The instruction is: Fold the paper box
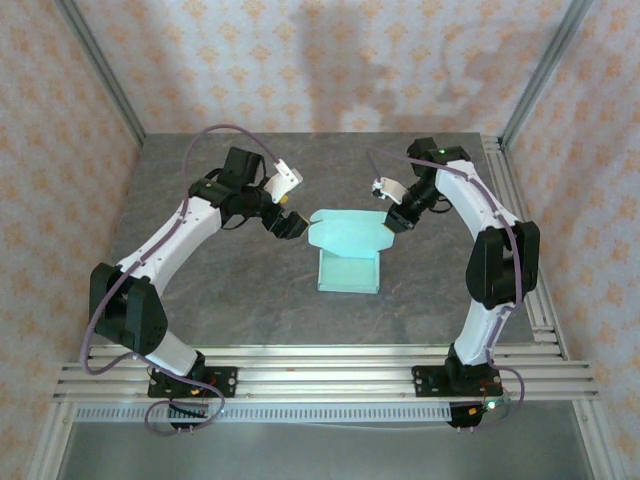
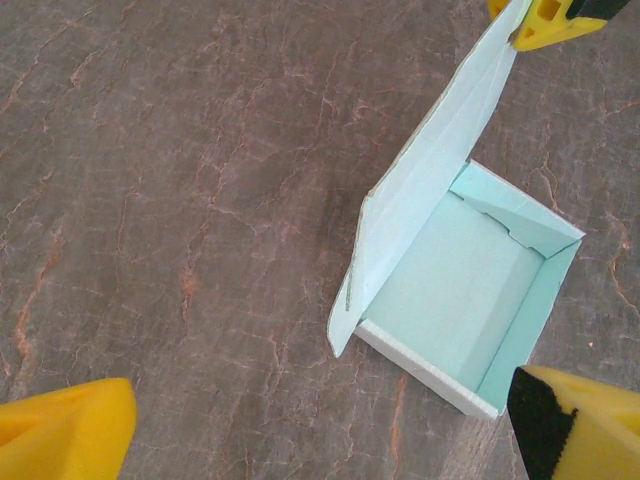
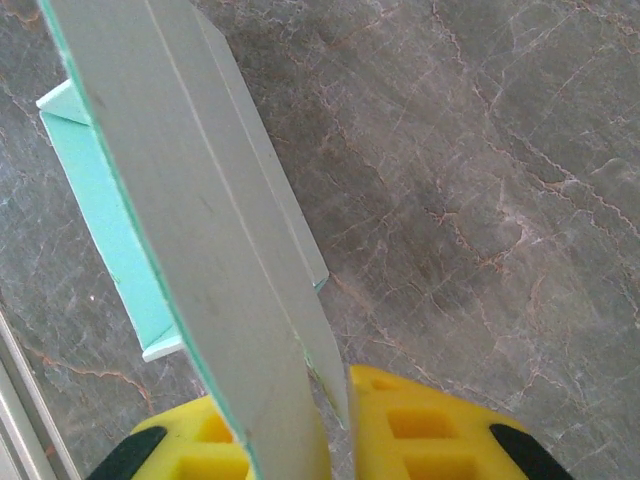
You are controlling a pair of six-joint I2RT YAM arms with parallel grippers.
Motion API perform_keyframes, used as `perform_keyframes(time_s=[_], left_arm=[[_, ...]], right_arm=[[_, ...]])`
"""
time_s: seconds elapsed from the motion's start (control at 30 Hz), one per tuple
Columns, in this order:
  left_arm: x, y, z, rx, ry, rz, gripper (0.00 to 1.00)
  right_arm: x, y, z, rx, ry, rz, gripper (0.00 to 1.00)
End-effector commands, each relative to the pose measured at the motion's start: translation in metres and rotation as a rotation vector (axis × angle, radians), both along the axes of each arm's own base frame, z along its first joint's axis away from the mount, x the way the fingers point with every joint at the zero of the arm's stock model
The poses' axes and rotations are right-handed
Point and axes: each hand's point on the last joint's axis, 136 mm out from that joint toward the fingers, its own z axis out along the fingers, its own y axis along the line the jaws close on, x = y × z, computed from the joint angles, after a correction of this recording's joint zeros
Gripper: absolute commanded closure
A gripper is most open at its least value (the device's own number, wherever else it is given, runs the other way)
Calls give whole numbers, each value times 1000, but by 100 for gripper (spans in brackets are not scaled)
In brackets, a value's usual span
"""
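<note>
Card of a pale mint green makes up the paper box (image 1: 348,262), which sits near the middle of the grey marbled table (image 1: 250,300), between the two arms. Its lower part is a shallow open tray (image 2: 450,300), rectangular, with low upright walls. A folded corner flap lies against the inside of one wall. The inner faces are mint, while the outer face of the tray's short end wall looks white. From one long side of the tray the lid (image 1: 345,230) rises as a flat panel, tilted up and away from the opening, with rounded flaps at its ends. Seen from the right wrist, the lid's outer face (image 3: 200,220) reads as dull grey-white with a thin mint edge and a straight crease running along it.

The right gripper (image 1: 398,222) is around the lid's right end, not yet closed on it. Its yellow fingers (image 3: 420,430) are on both sides of the card, and the same gripper shows at the top of the left wrist view. The left gripper (image 1: 290,226) hangs just beside the lid's left end with its yellow fingers (image 2: 70,435) spread wide apart, touching nothing.

Peach patterned walls stand behind the table.
</note>
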Motion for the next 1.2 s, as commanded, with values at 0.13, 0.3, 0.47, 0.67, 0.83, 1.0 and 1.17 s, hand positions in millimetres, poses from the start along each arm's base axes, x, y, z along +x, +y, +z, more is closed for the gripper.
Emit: perform_keyframes(time_s=[0.13,0.3,0.47,0.67,0.83,1.0,1.17], left_arm=[[0,-7,-2,-28,13,-19,4],[0,-7,-2,-29,13,-21,4],[-1,-7,-3,-28,18,-20,4],[1,-8,-2,-31,19,-20,4],[0,-7,-2,-27,20,-16,4],[3,-9,-7,4,12,0,5],[7,-16,-20,82,-7,-63,10]], right_arm=[[-5,-2,-9,3,41,3,82],[-4,-2,-12,1,44,3,82],[-4,-2,-14,2,50,3,83],[-6,1,-14,25,56,8,86],[-7,1,-9,28,44,8,100],[-9,0,-7,25,24,14,100],[-11,0,-4,30,-20,28,100]])
